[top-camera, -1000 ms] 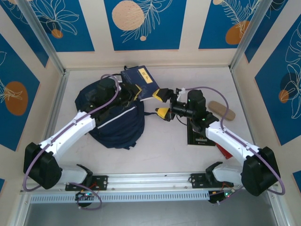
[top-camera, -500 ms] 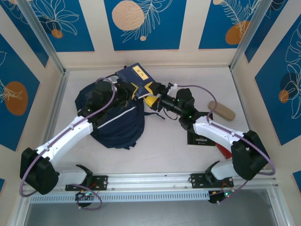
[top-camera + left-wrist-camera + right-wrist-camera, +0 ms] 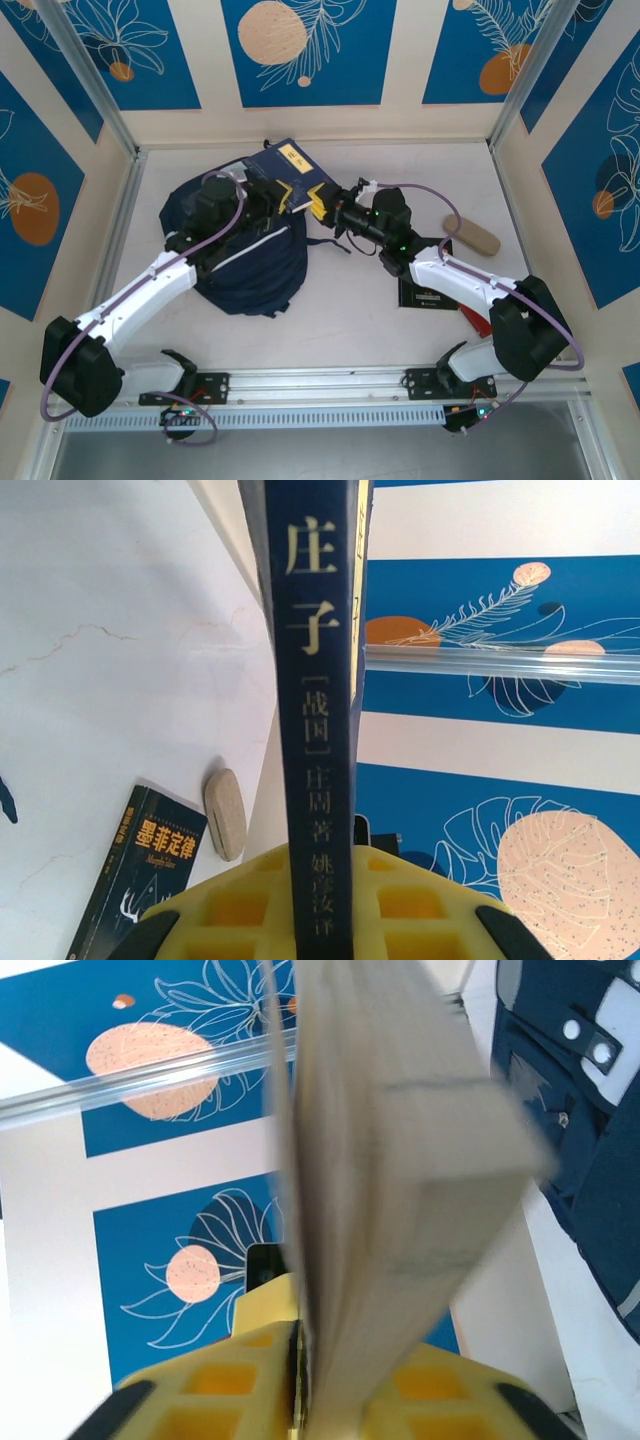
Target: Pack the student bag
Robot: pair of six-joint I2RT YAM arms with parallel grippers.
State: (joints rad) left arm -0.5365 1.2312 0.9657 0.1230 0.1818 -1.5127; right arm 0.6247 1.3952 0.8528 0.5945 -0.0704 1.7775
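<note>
**Step in hand.** Two-arm hold on a blue book [image 3: 290, 166], judged as the carry to the bag.
- The left end effector [image 3: 274, 197] is clamped narrow on the book's spine. In the left wrist view the spine with its pale lettering stands upright between the yellow pads.
- The right end effector [image 3: 321, 205] is closed on the opposite, page-edge side. In the right wrist view the page block sits between its pads.
- The book is held up off the table, between the two end effectors.

**Task thing.** The backpack [image 3: 245, 262] lies on the table just on the near side of the left end effector, partly under that arm. It is to the left of the right end effector and close beside it. I cannot tell whether its mouth is open.

**Next move (judgement).** One end effector probably has to let go so the other can tip the book and lower it into the bag. The opening must be found first. Risk: the book may catch on the fabric or a strap.

**Surface and room.**
- The table [image 3: 345, 325] is pale and smooth.
- A second, dark book [image 3: 428, 290] lies to the right and on the near side of the right end effector, under its arm.
- A tan oblong item [image 3: 473, 235] lies further out to the right.
- The walls [image 3: 300, 50] are cream with blue leaf-print panels.
- A metal rail [image 3: 320, 385] runs along the near edge.
</note>
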